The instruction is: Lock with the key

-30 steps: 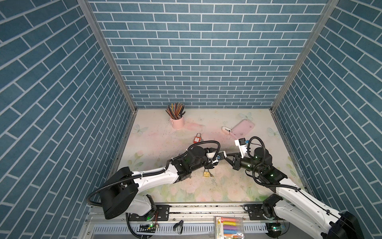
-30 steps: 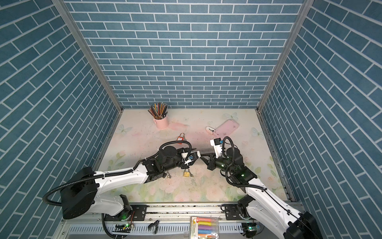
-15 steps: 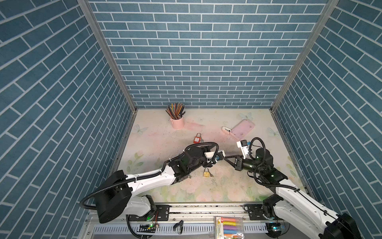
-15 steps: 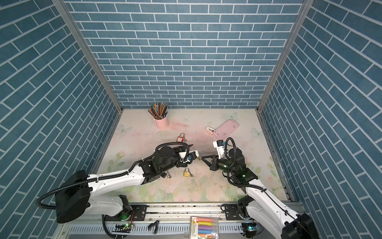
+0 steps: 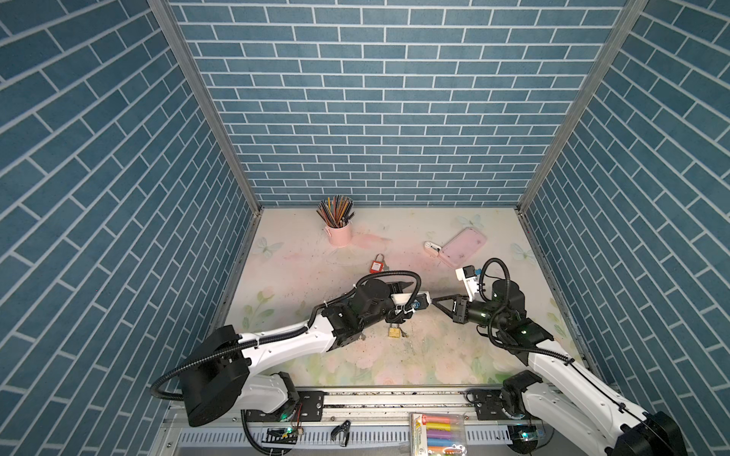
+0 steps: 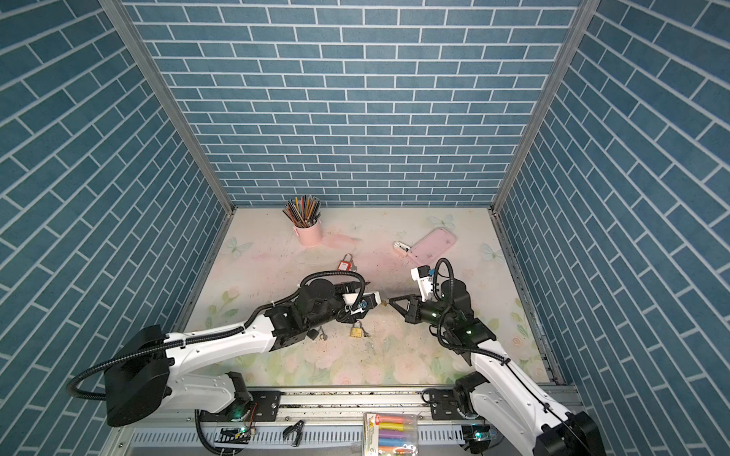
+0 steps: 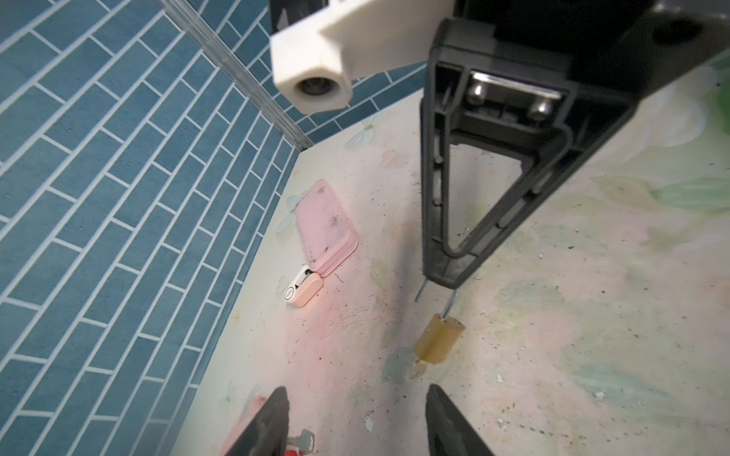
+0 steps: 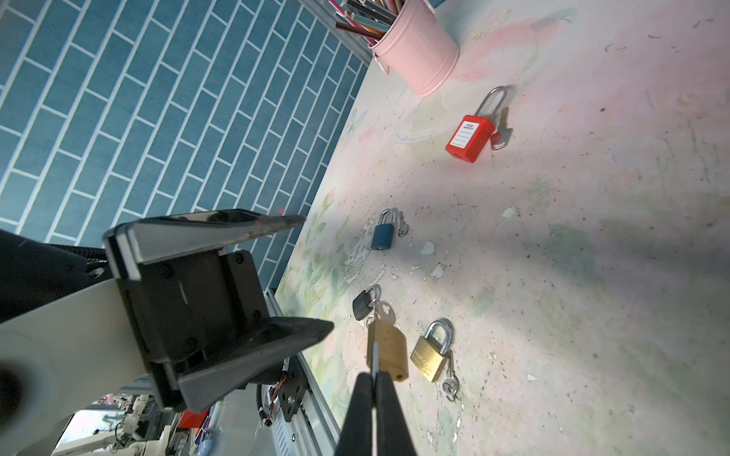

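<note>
My right gripper is shut on the steel shackle of a brass padlock, which hangs clear of the table. In the left wrist view the padlock dangles below the right gripper, and a pale key head seems to stick out of its base. My left gripper is open and empty, a short way back from the padlock. In both top views the two grippers face each other at mid-table, the left gripper and the right gripper nearly tip to tip.
A second brass padlock with a key lies below the grippers. A dark padlock, a blue one and a red one lie nearby. At the back stand a pink pencil cup and a pink case.
My left gripper's jaws have spread wider and its arm has shifted a little. The right gripper has stayed shut on the padlock's shackle.
</note>
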`<state>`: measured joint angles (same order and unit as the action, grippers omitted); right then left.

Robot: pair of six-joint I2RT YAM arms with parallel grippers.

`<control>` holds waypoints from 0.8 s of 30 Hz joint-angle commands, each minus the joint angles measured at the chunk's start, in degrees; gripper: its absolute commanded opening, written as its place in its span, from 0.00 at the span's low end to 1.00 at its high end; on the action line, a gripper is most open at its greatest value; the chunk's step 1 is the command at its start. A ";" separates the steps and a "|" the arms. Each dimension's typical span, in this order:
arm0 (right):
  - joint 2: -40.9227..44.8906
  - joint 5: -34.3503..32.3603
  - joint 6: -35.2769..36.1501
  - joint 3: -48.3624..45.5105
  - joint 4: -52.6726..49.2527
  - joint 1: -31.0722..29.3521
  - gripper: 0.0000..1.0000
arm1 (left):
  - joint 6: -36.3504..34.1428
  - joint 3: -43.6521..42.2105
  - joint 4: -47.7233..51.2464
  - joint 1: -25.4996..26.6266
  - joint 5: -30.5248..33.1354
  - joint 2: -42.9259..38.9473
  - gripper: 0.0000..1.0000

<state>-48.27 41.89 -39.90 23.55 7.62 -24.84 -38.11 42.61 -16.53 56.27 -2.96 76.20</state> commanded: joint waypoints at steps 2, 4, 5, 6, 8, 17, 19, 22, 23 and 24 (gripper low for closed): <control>-0.22 4.24 2.33 2.89 -1.09 0.22 0.00 | 0.63 2.78 3.25 0.08 -1.36 0.61 0.57; -0.26 4.74 1.70 2.99 -0.91 0.23 0.00 | 1.28 2.10 0.98 0.42 0.29 0.38 0.57; -0.22 5.18 1.38 2.99 -0.73 0.18 0.00 | 1.28 1.54 -0.17 0.61 0.85 0.03 0.56; -0.17 5.61 1.23 2.99 -0.46 0.20 0.00 | 1.28 0.82 -1.45 0.96 1.57 -0.23 0.56; -0.07 6.62 1.43 2.99 -0.19 0.19 0.00 | 1.07 0.37 -2.47 1.34 2.17 -0.48 0.56; 0.10 8.11 1.90 3.04 0.72 0.15 0.00 | -2.31 2.95 2.71 2.19 0.31 1.61 0.52; -0.01 8.26 1.85 3.10 0.73 0.21 0.00 | -2.38 3.08 2.54 2.26 0.22 1.80 0.51; 0.13 8.29 1.48 2.91 0.90 0.15 0.00 | -2.76 3.51 2.38 2.22 0.16 2.41 0.49; 0.12 8.38 1.33 2.85 1.06 0.20 0.00 | -3.03 3.62 2.40 2.18 0.24 2.67 0.47; 0.22 8.46 1.16 2.81 1.17 0.20 0.00 | -3.17 3.86 2.47 2.21 0.35 2.88 0.46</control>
<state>-48.36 48.62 -39.13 24.91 7.40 -24.80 -39.68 44.62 -14.09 58.33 -2.22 78.35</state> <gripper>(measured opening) 0.043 0.467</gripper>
